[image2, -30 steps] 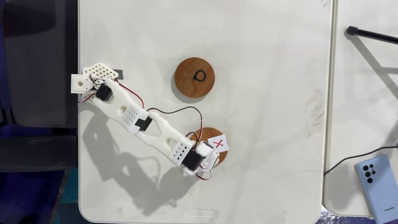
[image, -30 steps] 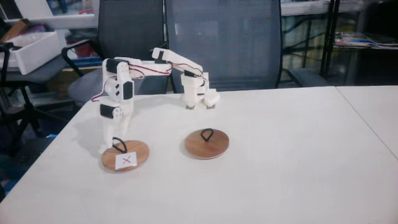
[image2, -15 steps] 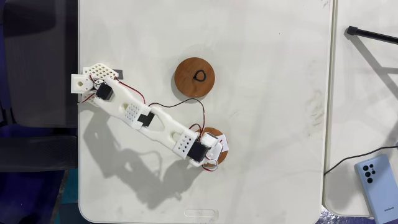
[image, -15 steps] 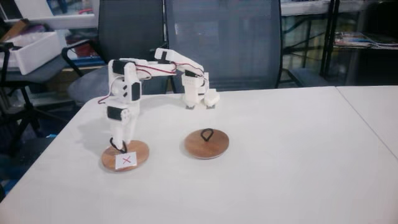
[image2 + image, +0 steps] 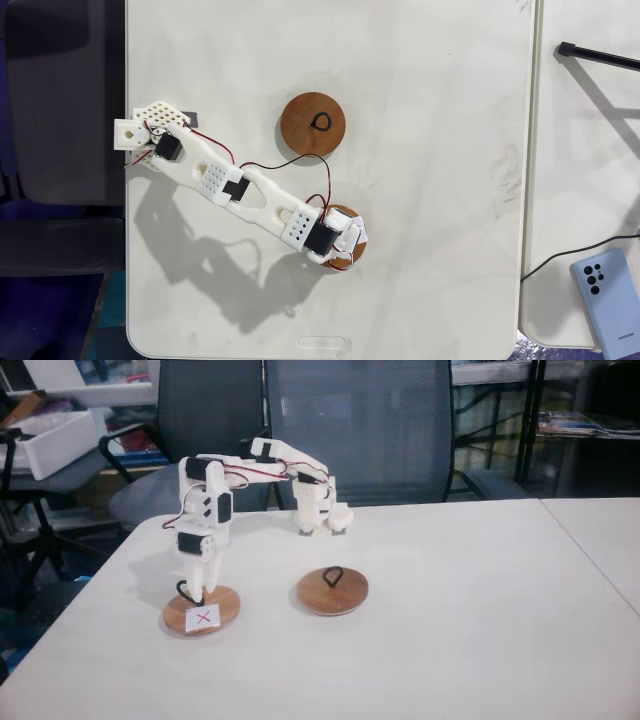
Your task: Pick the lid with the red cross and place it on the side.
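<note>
The lid with the red cross (image 5: pixel 203 612) lies flat on the white table (image 5: pixel 450 610), at the front left in a fixed view from the side. Its white label with the red X faces the camera. My gripper (image 5: pixel 196 596) points straight down onto the lid's black loop handle (image 5: pixel 184 590). How far the fingers stand apart is hidden. In a fixed view from above, my gripper (image 5: pixel 343 240) covers the label and the handle, and only the lid's brown rim (image 5: pixel 361 243) shows.
A plain wooden lid (image 5: pixel 332 592) with a black loop lies to the right of the labelled one, seen from the side. The arm's base (image 5: pixel 150 128) stands at the table's left edge. A phone (image 5: pixel 602 290) and a black cable (image 5: pixel 600 55) lie on the neighbouring table.
The arm has swung further over the labelled lid, so the gripper now hides the label from above. The lid has not moved.
</note>
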`<state>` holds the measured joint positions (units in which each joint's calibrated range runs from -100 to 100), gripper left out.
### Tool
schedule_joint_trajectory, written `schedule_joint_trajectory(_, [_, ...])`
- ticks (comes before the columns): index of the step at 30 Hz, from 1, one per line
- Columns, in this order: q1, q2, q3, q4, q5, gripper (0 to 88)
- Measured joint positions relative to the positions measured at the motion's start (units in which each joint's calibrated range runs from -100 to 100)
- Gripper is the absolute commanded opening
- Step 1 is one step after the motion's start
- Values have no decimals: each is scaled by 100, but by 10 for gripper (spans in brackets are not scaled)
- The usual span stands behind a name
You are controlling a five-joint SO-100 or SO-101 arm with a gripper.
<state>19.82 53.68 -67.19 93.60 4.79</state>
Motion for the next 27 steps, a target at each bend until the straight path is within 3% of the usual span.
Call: schedule_joint_trajectory(27, [262,0,0,0,0,120])
